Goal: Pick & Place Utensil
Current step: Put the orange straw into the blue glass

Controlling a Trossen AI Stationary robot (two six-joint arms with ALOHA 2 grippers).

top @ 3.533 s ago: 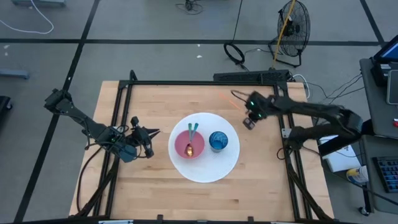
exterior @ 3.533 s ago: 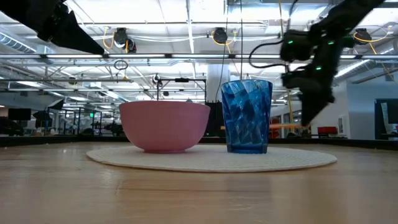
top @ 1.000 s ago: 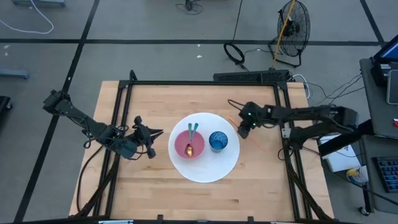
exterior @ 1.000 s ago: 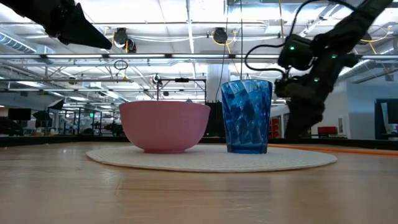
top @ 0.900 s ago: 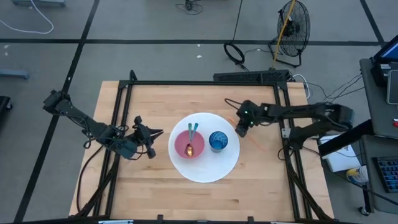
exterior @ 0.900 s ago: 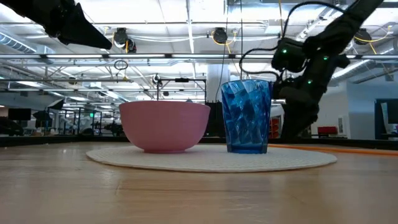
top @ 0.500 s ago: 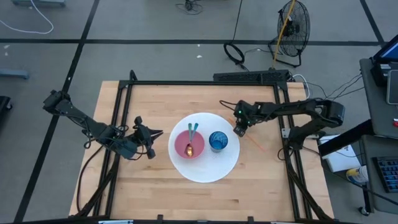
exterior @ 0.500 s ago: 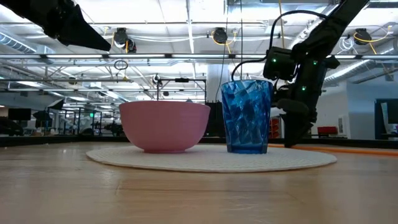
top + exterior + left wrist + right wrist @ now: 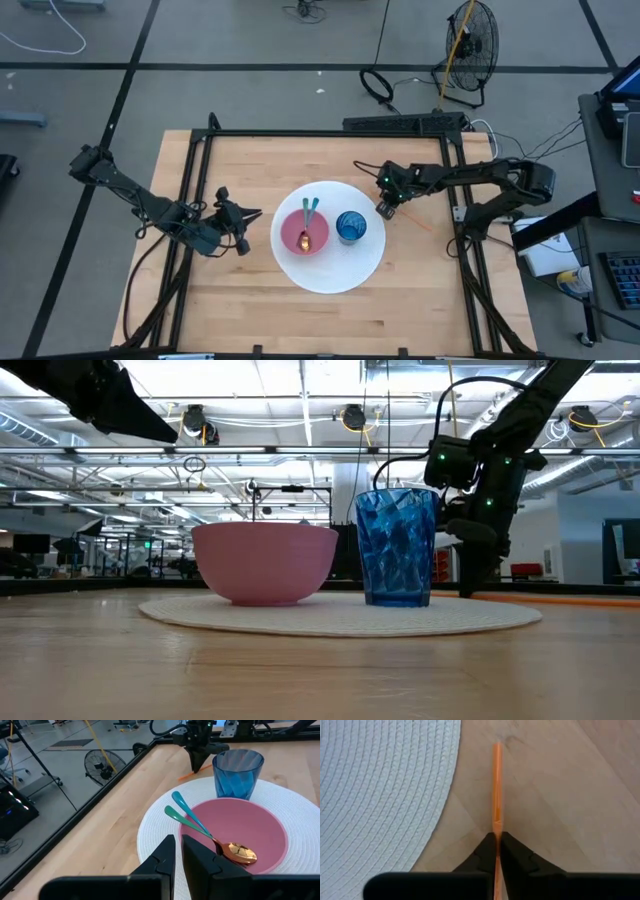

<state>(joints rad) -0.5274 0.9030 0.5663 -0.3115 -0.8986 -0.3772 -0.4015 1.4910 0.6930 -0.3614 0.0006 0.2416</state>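
Note:
A thin orange stick (image 9: 496, 785) lies flat on the wood, just off the right rim of the round white mat (image 9: 362, 268). My right gripper (image 9: 384, 209) stands over it, fingers pointing down, shut on it; the left wrist view shows the stick (image 9: 192, 771) under that gripper. On the mat stand a pink bowl (image 9: 305, 232), with two teal-handled spoons (image 9: 192, 822) leaning on its rim, and a blue cup (image 9: 350, 226). My left gripper (image 9: 255, 213) hovers left of the mat, shut and holding nothing. My right gripper pinches the orange stick between its two fingers (image 9: 487, 845) partway along its length (image 9: 496, 829), coming from above and pointing down, with the fingers across it. The stick lies on the table, and its free end (image 9: 496, 745) reaches past the fingertips beside the mat's edge.
A black frame (image 9: 300, 134) runs along the far, left and right sides of the wooden table (image 9: 240, 300). Bare wood lies near the front edge and right of the mat. A fan (image 9: 470, 40) and cables sit on the floor beyond the far edge.
My right gripper has moved toward the table's left, closer to the blue cup, and has sunk lower to the table, tipping more upright. It has kept still for the last half second. The left arm, bowl and cup have not moved.

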